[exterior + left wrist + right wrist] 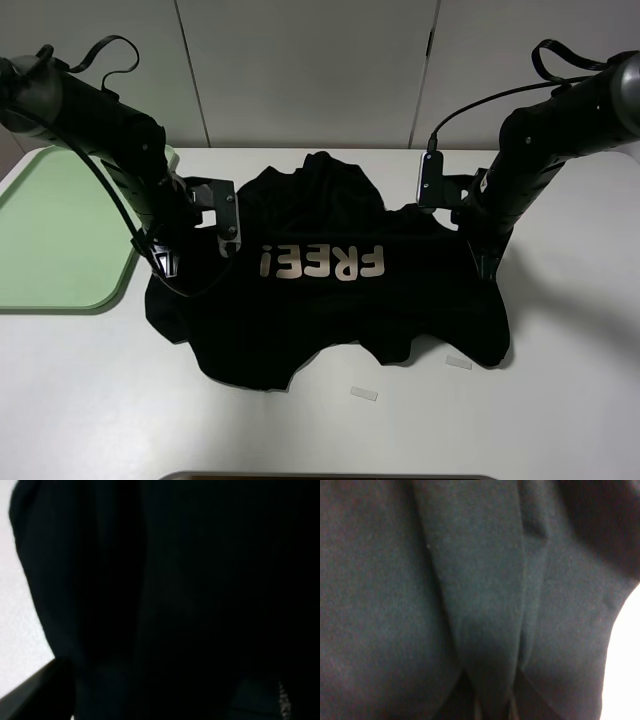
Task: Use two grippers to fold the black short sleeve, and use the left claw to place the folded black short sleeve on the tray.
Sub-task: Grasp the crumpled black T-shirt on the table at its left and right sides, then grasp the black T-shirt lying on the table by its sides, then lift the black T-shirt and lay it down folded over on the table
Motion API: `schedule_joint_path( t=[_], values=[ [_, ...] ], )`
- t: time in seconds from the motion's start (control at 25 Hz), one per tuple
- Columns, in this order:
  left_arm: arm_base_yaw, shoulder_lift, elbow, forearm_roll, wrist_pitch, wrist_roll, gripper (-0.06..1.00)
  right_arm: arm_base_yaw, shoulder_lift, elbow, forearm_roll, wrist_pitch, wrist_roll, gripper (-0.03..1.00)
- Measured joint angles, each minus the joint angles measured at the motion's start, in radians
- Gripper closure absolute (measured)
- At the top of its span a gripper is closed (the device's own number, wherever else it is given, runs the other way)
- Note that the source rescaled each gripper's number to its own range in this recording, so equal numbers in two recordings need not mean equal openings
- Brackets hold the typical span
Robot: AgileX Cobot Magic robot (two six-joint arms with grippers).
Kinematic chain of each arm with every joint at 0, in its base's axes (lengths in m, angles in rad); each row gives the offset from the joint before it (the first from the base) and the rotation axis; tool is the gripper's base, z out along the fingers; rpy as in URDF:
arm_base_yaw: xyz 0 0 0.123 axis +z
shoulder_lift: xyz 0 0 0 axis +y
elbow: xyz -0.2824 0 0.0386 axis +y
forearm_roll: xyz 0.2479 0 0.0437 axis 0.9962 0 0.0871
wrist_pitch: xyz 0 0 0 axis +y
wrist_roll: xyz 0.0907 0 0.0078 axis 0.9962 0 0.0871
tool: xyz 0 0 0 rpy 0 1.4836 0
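Black short sleeve (330, 300) lies rumpled on the white table (560, 400). Its long axis runs side to side between the two arms, its beige letters (322, 263) read upside down to the high camera, and its left edge is just beside the tray (50, 230). From above we see the left claw (163, 262) and the right gripper (487, 268) low on its outer ends. The wrist views show us the jaws: the left pair stands apart over cloth, and the right pair is clamped on a fold.

Found the black short sleeve (330, 310) spread rumpled, pale FREE! lettering face up, stretching from the left claw (165, 262), jaws apart over its cloth, to the right gripper (487, 265), pinching a fold. Found the light-green tray (50, 230) lying flat just outboard of the left claw.
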Motion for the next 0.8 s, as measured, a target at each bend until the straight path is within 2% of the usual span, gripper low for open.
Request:
schedule_joint_path(
  t=[0.08,0.2,0.52,0.68,0.8],
  values=[
    [0.0,0.0,0.0,0.001,-0.009,0.013,0.18,0.0,0.0,0.0,0.0,0.0,0.0,0.97],
    [0.0,0.0,0.0,0.004,-0.021,0.021,0.29,0.0,0.0,0.0,0.0,0.0,0.0,0.97],
    [0.0,0.001,0.0,0.009,-0.025,0.05,0.69,0.0,0.0,0.0,0.0,0.0,0.0,0.97],
    [0.0,0.001,0.0,0.051,-0.022,0.05,0.91,0.0,0.0,0.0,0.009,0.0,0.0,0.97],
    [0.0,0.001,0.0,0.078,-0.025,0.05,0.94,0.0,0.0,0.0,0.029,0.0,0.0,0.97]
  ],
)
